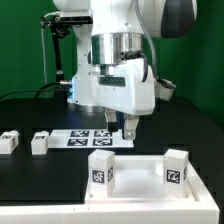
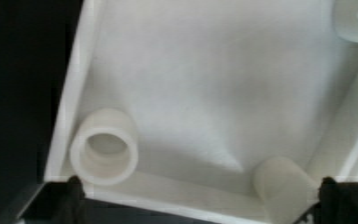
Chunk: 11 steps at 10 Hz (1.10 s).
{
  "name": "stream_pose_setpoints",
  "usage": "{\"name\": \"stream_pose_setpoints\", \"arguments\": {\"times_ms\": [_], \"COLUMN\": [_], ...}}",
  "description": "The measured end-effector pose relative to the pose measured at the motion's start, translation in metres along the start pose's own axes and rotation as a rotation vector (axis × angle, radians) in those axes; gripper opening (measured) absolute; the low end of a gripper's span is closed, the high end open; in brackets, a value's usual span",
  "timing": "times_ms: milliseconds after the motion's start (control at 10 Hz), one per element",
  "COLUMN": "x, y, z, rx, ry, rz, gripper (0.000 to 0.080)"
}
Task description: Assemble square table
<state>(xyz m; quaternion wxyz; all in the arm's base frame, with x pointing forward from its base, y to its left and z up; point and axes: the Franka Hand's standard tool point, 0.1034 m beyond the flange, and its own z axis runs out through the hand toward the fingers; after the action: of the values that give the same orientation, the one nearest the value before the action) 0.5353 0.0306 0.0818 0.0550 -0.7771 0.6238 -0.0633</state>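
The white square table top [image 1: 135, 172] lies at the front of the exterior view with its raised rim up. Two tagged white legs [image 1: 100, 170] [image 1: 177, 168] stand upright on it near its front corners. Two more legs [image 1: 10, 140] [image 1: 40, 143] lie loose on the black table at the exterior view's left. My gripper [image 1: 128, 130] hangs open just above the top's far rim, holding nothing. In the wrist view my gripper [image 2: 202, 206] straddles the top [image 2: 211, 90], whose inside shows a round socket [image 2: 108, 148] and a second rounded boss [image 2: 279, 180]. One dark fingertip [image 2: 60, 205] shows at each lower corner.
The marker board [image 1: 88, 137] lies flat on the black table behind the top, just beside the gripper. A long white rail [image 1: 110, 212] runs along the front edge. A black stand [image 1: 55, 55] rises at the back on the exterior view's left.
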Motion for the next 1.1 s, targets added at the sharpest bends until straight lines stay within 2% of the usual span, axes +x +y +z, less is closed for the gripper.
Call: {"name": "stream_pose_setpoints", "arguments": {"times_ms": [200, 500, 800, 900, 1100], "x": [-0.002, -0.003, -0.002, -0.003, -0.005], "y": [0.001, 0.004, 0.033, 0.04, 0.05], "z": [0.004, 0.007, 0.034, 0.043, 0.06], "rx": [-0.003, -0.005, -0.048, -0.053, -0.085], "ry": [-0.006, -0.009, 0.009, 0.02, 0.034], "rz": [0.134, 0.201, 0.247, 0.25, 0.24], "gripper": [0.0649, 0.0649, 0.0649, 0.0649, 0.0649]}}
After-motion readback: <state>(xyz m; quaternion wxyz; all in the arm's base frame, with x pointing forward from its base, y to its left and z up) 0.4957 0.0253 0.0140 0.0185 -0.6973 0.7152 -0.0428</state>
